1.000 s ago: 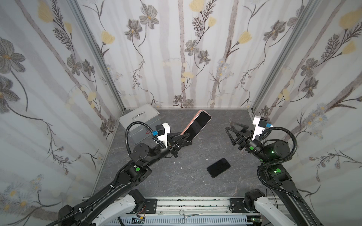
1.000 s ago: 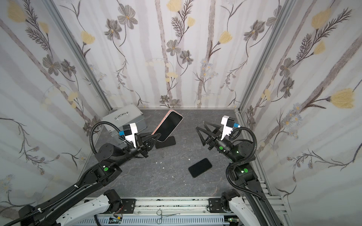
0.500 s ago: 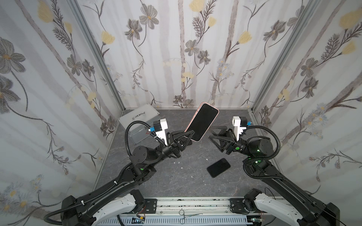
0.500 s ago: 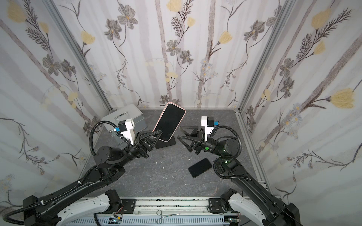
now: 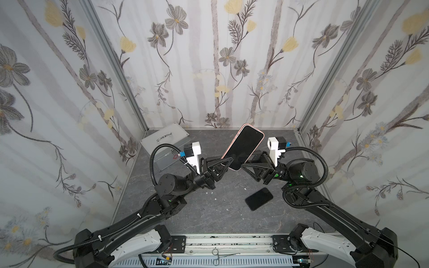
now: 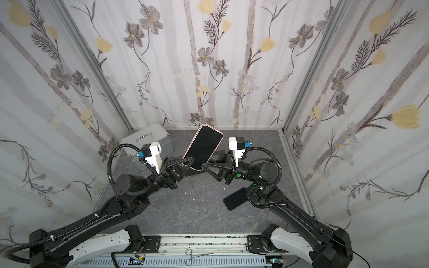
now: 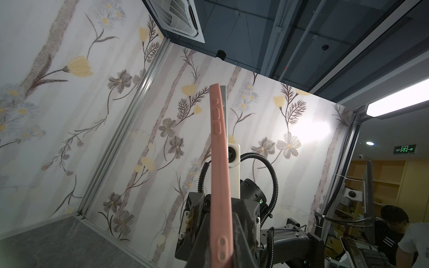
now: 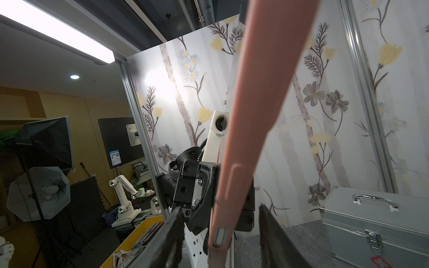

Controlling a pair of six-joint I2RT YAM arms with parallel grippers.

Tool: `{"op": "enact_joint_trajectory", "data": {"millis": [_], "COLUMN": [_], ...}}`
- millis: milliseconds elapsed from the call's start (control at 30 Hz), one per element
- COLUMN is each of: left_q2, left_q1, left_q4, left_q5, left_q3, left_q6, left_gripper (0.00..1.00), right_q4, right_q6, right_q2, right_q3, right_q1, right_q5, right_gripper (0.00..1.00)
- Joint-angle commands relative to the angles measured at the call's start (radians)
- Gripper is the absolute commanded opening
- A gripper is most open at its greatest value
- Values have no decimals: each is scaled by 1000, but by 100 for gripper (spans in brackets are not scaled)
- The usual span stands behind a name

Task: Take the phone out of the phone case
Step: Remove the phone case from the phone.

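Phone and case hang together in the air. A black-screened smartphone sits inside a pink phone case, a soft-looking shell with rounded corners and moulded side buttons. The shell's rim shows around the screen in both top views. The pair is tilted with the screen toward the top camera. It is raised above the grey stone-patterned tabletop, near the silver metal carry box with the chrome handle, on the side of that box toward the middle of the table.

The left gripper is pressed together on the lower end of the pink phone case, one black triangular finger on the screen side and one on the back. The left wrist view shows both fingers tight against the pink side. Beside the upper end of that side a thin grey edge shows; whether it belongs to the phone I cannot tell.

The right gripper meets the same lower end from the side away from the box. Its jaws are spread: in the right wrist view the two dark fingers stand either side of the case, with a gap on each side.

A second black slab phone lies flat on the tabletop, well apart from the box, nearer the front edge and close by the right arm.
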Motion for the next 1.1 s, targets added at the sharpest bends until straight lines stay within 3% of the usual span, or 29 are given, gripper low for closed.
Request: {"op": "enact_joint_trajectory", "data": {"millis": [0,267,567,1067], "left_q2": [-4,1,-4,1], "left_q1": [-4,-16,-22,-24], "left_q4": [95,103,108,110], "left_q5": [5,-2,4,8], "left_q3": [11,7,0,-15], "left_q6": [-10,-5,2,20], "left_gripper": [0,0,0,0], "right_q4": [2,-40,-70,-131], "right_q6": [-6,-36,-42,-47], "right_q2": [14,34,29,17], "right_q3": [28,52,62,74], "right_q1": [11,39,45,48], "right_q5": [-19,-42,-32,-7], "right_gripper": [45,32,28,12]}}
